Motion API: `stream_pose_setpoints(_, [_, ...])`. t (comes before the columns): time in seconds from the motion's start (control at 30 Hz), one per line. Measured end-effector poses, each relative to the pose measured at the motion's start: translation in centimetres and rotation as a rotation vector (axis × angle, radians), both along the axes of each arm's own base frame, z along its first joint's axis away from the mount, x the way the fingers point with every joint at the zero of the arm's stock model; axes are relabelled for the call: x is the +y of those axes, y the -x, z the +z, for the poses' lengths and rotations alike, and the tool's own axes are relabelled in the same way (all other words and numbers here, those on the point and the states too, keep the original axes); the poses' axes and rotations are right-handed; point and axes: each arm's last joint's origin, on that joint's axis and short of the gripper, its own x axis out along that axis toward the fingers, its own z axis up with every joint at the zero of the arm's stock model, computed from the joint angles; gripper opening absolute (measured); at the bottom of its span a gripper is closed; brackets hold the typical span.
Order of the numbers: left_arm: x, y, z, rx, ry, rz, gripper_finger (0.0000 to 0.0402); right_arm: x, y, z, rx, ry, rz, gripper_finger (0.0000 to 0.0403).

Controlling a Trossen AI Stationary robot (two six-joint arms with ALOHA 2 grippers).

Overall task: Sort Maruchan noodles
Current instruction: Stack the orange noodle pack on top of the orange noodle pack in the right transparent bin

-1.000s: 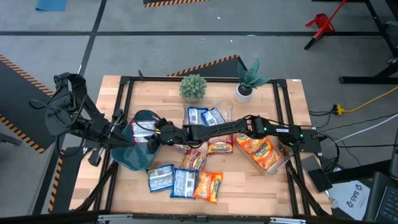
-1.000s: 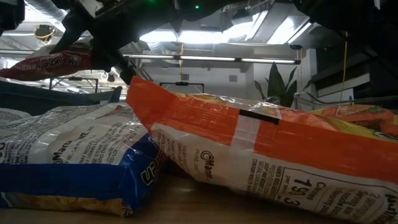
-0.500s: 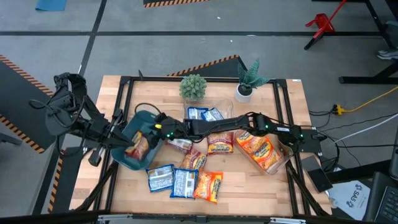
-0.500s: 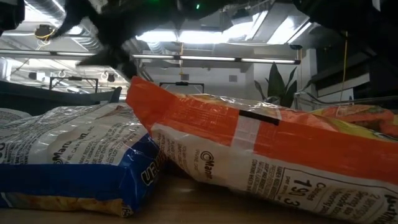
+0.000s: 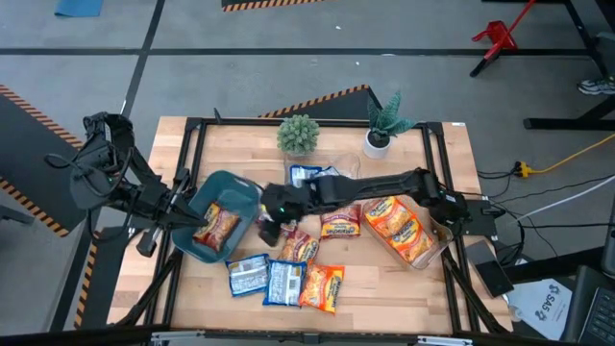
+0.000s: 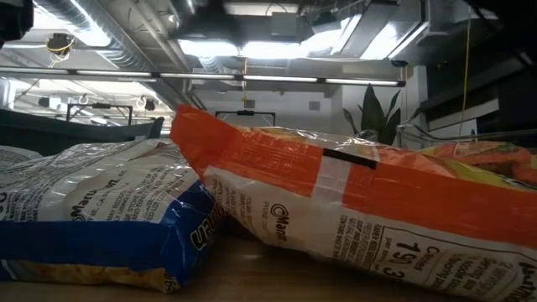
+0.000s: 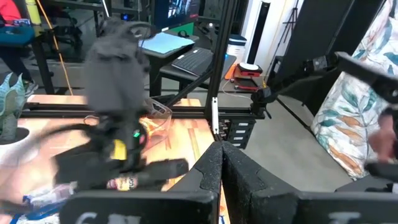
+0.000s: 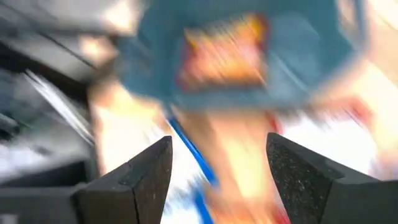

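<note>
In the high view a dark teal bin (image 5: 233, 189) sits at the table's left, with one red-brown packet (image 5: 217, 228) lying inside it. My left gripper (image 5: 181, 208) is shut high above the bin's left side. My right gripper (image 5: 261, 219) hangs open just right of the bin, holding nothing; its wrist view looks past the spread fingers (image 8: 219, 140) at the bin (image 8: 292, 43) and the packet (image 8: 224, 53). Blue (image 5: 248, 276) and orange (image 5: 324, 286) packets lie flat near the near edge. More packets fill two clear tubs (image 5: 312, 176) (image 5: 399, 229). My left gripper (image 7: 217, 152) is shut high above the teal bin's left side (image 5: 189, 213), coming level from the table's left. The fingers touch nothing. The bin sits slightly tilted, its right side toward the table's middle.
Two potted plants (image 5: 299, 135) (image 5: 380, 127) stand at the far edge. A black frame (image 5: 197, 123) runs round the table. A red-brown packet (image 5: 338, 223) and an orange one (image 5: 303, 248) lie mid-table. The low view is filled by a blue packet (image 6: 101, 218) and an orange packet (image 6: 361, 210).
My right gripper held a red-brown packet above the teal bin, let it go, and the packet dropped into the bin. The gripper then drew back toward the table's right, clear of the bin.
</note>
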Motion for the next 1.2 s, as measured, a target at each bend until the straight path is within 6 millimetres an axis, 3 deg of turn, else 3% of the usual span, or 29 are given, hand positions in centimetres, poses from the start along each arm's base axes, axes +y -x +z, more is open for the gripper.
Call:
stream_pose_setpoints(0.2, [-0.8, -0.7, -0.3, 0.000, -0.074, 0.035, 0.0004, 4.9, 6.5, 2.0, 0.276, 0.194, -0.073, 0.0241])
stream_pose_setpoints(0.43, [-3.1, -2.6, -1.6, 0.017, -0.201, 0.191, 0.0009, 10.5, 15.1, 5.1, 0.341, 0.410, -0.296, 0.0241])
stream_pose_setpoints(0.57, [-4.5, -5.1, -2.8, 0.065, -0.250, 0.189, 0.0027, 13.3, 17.4, 5.5, 0.268, 0.358, -0.291, 0.0241])
stream_pose_setpoints(0.7, [-5.5, -7.9, -4.3, 0.140, -0.270, 0.142, 0.0054, 15.2, 19.1, 5.1, 0.296, 0.338, -0.272, 0.0241])
stream_pose_setpoints(0.9, [-7.3, -12.8, -7.8, 0.284, -0.298, 0.018, 0.0099, 18.9, 19.7, 3.1, 0.296, 0.342, -0.193, 0.0241])
stream_pose_setpoints(1.2, [-9.4, -18.1, -12.5, 0.378, -0.304, -0.041, 0.0119, 23.4, 16.9, -2.7, 0.294, 0.356, -0.044, 0.0241])
